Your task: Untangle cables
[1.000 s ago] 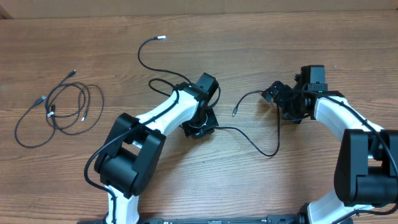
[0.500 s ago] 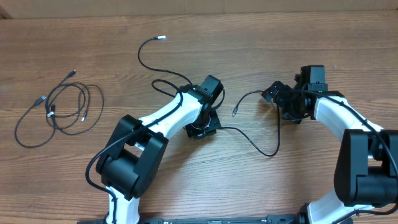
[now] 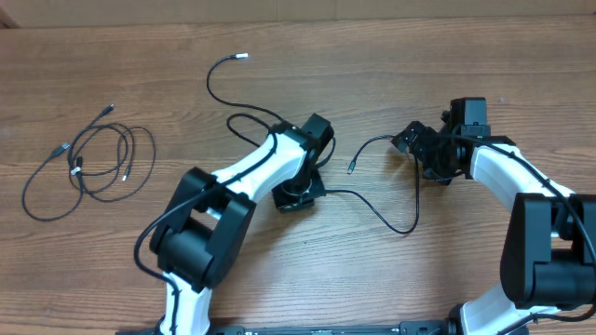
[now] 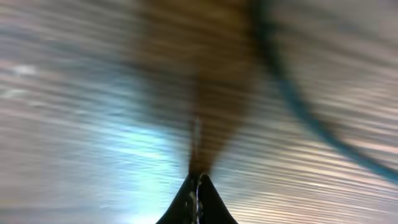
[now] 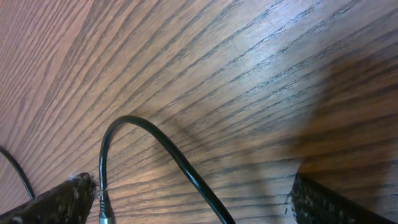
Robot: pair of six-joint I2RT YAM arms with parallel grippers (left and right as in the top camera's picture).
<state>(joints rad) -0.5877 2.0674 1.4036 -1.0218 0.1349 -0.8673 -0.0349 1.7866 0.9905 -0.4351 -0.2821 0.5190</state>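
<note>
Thin black cables (image 3: 78,170): loose coil at left, separate strands at centre

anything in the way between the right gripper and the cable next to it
Nothing visible. The cable already arches over the bare table between the fingers of the open right gripper.
</note>
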